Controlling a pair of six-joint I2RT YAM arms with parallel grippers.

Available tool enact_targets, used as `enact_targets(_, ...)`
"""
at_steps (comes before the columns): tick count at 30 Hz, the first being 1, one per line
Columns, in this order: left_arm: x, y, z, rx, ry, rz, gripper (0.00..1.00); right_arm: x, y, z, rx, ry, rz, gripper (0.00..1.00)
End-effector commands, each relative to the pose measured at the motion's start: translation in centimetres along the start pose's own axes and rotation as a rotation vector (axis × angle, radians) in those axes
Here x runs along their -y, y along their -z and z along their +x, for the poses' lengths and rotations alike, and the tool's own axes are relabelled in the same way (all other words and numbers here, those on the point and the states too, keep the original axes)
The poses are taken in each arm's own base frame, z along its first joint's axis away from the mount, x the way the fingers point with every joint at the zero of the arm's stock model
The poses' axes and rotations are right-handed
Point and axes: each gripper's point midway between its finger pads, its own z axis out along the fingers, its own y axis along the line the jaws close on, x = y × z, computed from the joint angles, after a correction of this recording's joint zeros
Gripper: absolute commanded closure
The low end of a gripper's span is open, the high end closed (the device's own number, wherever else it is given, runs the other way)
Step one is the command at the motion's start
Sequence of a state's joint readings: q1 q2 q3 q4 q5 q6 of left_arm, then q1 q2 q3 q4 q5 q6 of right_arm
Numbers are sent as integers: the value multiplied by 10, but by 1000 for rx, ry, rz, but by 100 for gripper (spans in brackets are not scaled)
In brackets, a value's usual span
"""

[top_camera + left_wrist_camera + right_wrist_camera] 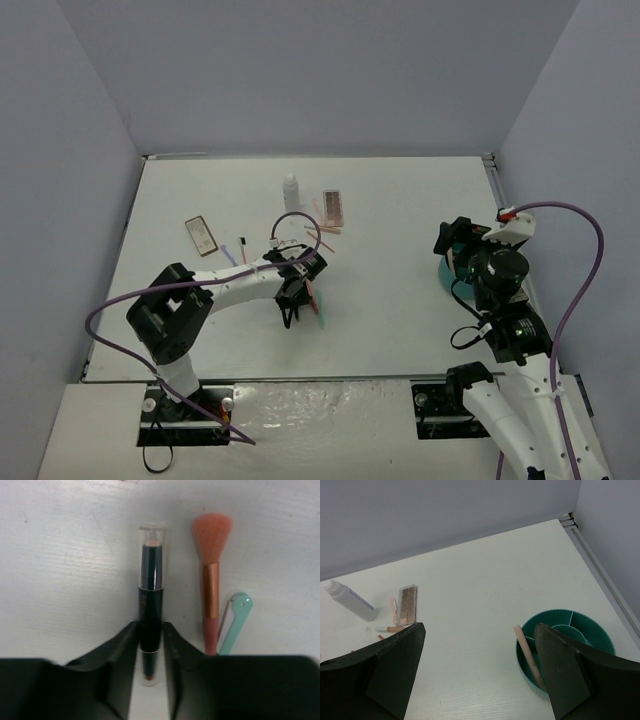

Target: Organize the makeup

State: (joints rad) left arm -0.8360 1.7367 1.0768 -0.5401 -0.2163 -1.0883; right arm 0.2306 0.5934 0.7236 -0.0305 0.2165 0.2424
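White tabletop point(60, 555) bears a slim black clear-capped makeup stick point(151, 605) beside a fluffy pink brush point(211, 575), and we pinch it near its middle in the nearly closed left gripper point(150, 630), while our right gripper point(479, 627) hangs wide open, empty.

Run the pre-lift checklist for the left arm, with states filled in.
1. Black stick centred in the left gripper: ok.
2. Both fingers touching its sides: ok.
3. Grip firm enough to lift: cannot tell.
4. Pink brush and teal stick outside the grip: ok.
5. Right gripper open, away from the left arm: ok.
6. Teal tub has room, one pink stick visible inside: ok.
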Motion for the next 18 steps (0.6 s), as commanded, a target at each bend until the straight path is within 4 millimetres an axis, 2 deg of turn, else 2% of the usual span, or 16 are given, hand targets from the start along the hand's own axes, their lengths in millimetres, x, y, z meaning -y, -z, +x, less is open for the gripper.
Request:
enact_targets(1,-16,9,4,17,8,-12,90,-6,-2,-12,52,-27,-17,12)
enact_targets(3,-21,12,2,31,-7,-20,98,-6,-2,-12,54,-28,-21,12)
enact_targets(6,-25,30,-13,101,-41,-5,100,-14,0,-15,52,-19,-58,12)
enact_targets(8,-20,46,-26,178,-115,37,100,-22,1,-18,51,-7,-102,13)
enact_targets(10,-9,69,-42,279,-171,120,100,-36,2,-17,31,6,-171,13)
enact_targets(12,6,82,-54,363,-255,200,100,-55,5,-15,6,18,-275,13)
enact_targets(18,70,158,-80,673,-485,555,100,-118,24,-21,-92,-10,-615,14)
